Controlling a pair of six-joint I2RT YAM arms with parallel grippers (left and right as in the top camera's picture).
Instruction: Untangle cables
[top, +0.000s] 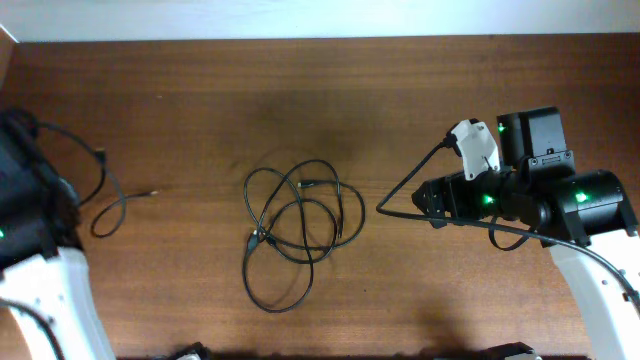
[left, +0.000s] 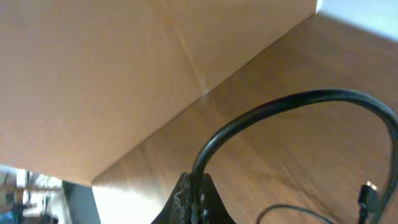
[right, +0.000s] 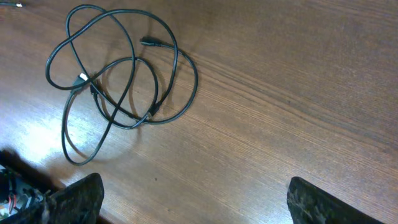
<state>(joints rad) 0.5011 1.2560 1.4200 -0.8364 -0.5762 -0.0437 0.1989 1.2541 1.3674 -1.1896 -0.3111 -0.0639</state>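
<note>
A tangle of thin black cables (top: 295, 235) lies looped on the brown table (top: 200, 90) at the middle; the right wrist view shows the tangle (right: 118, 81) at upper left. One more black cable (top: 108, 195) lies apart at the left. My left gripper (left: 196, 182) is shut on that cable (left: 280, 106), which arches up and right to a small plug (left: 365, 193). My right gripper (right: 196, 202) hangs open over bare wood to the right of the tangle, with nothing between its fingers (right: 78, 199); overhead, the right gripper (top: 432, 198) points left.
The right arm's own thick black cable (top: 400, 190) loops out toward the tangle. A tan panel (left: 93, 74) rises beside the table's left end. The table's far edge (top: 320, 40) meets a white wall.
</note>
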